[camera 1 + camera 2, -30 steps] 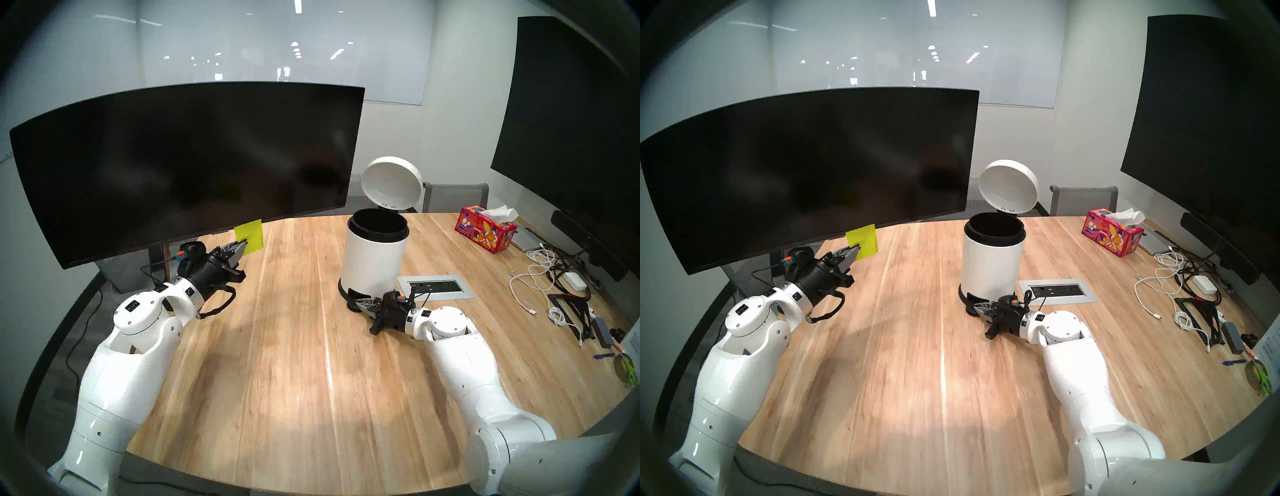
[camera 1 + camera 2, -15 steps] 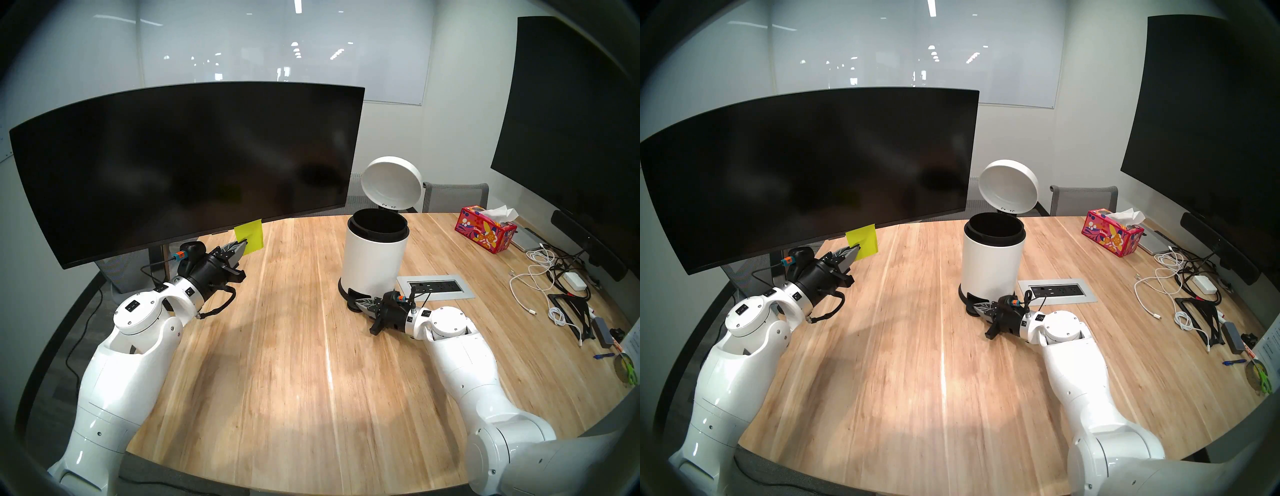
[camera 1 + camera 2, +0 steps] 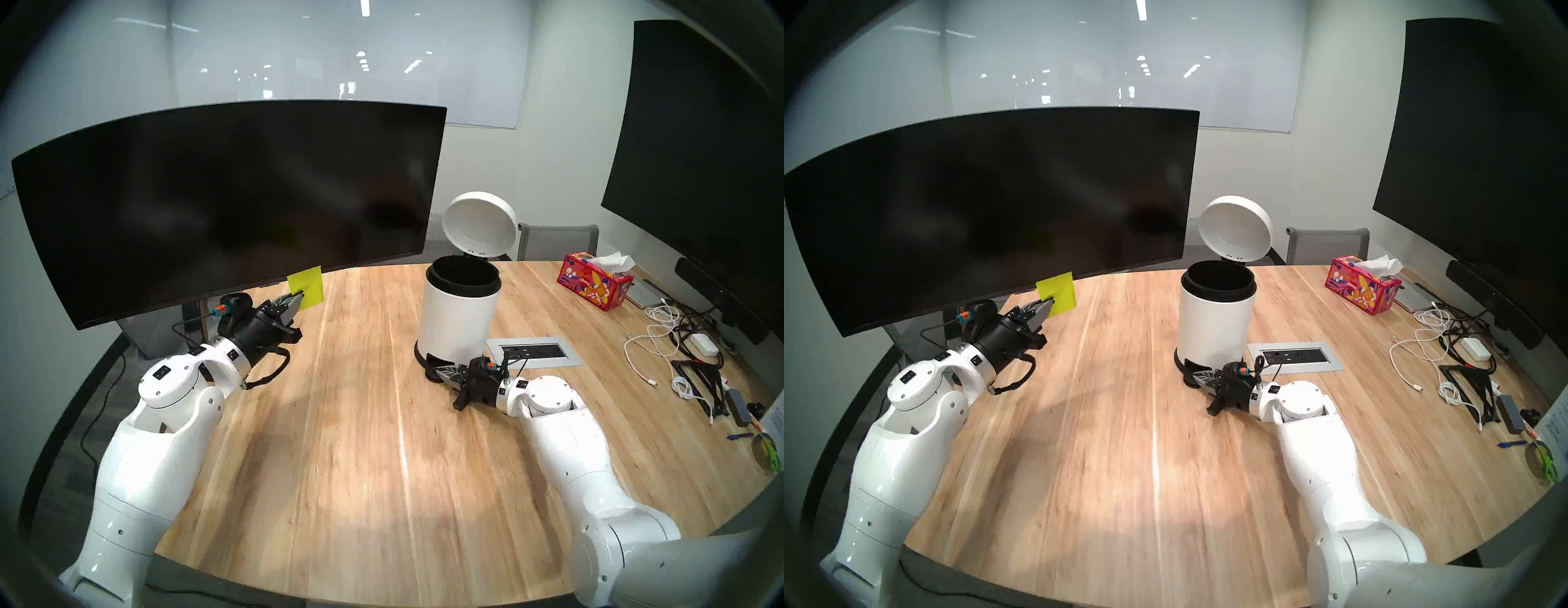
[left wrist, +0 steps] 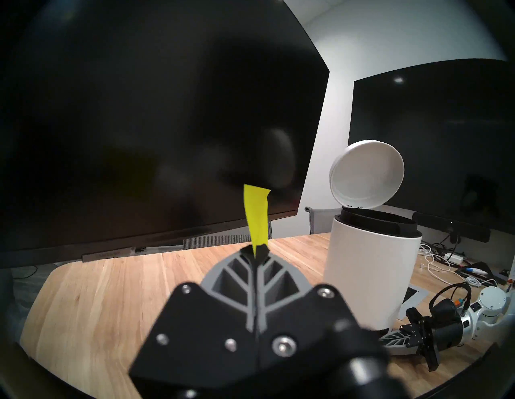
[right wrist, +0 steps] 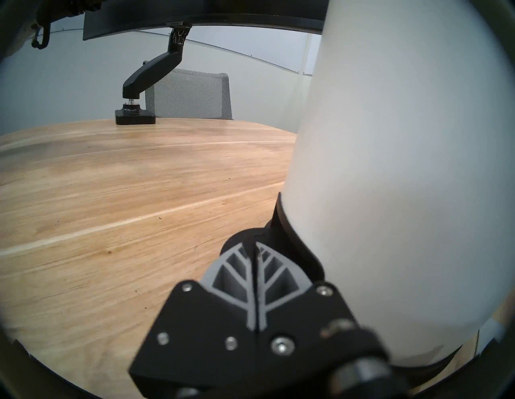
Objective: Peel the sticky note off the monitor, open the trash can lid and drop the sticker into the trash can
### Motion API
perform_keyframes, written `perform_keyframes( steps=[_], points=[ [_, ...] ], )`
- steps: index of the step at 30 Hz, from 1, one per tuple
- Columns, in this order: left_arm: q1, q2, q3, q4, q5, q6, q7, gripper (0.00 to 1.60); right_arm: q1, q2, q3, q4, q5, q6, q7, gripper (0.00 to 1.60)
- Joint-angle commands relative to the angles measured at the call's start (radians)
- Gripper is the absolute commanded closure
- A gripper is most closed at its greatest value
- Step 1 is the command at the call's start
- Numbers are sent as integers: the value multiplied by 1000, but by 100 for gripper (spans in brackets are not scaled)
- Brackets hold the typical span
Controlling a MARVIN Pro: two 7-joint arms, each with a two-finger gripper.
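Note:
The yellow-green sticky note [image 3: 309, 283] hangs at the lower edge of the wide curved monitor [image 3: 212, 204], and my left gripper [image 3: 300, 296] is shut on its lower left corner. In the left wrist view the note [image 4: 256, 214] rises edge-on from the closed fingertips; I cannot tell whether its top still sticks to the screen. The white trash can [image 3: 460, 314] stands mid-table with its lid [image 3: 479, 225] tipped up and the black bucket showing. My right gripper [image 3: 441, 370] is shut and lies low on the black pedal [image 5: 237, 245] at the can's base.
A red patterned tissue box [image 3: 594, 286] sits at the back right. A grey power outlet panel [image 3: 532, 351] is set in the table right of the can. Tangled cables and adapters [image 3: 662, 339] lie below a big flat screen [image 3: 700, 170]. The monitor arm's base [image 5: 135, 115] is clamped at the far edge.
My left wrist has lifted slightly, and the note has shifted up a little with it. The right arm, the can and the raised lid have not moved.

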Motion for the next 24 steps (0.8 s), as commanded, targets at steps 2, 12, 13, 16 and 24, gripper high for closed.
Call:
perform_keyframes(
  steps=[2,12,13,16,24],
  points=[
    [-52,0,27,-19,-9,15,-26,160,-1,6,2,1,-4,5,-2,160],
    [-156,-8,83,31,-1,47,-41,160,-1,5,4,1,-6,4,-1,160],
    [-171,-10,90,41,-1,50,-45,160,-1,5,4,1,-6,4,-1,160],
    [-201,-18,107,55,-1,56,-50,160,-1,5,5,1,-6,4,-1,160],
    [-266,-55,160,87,-4,86,-46,160,-1,4,6,1,-7,4,0,160]
  ],
)
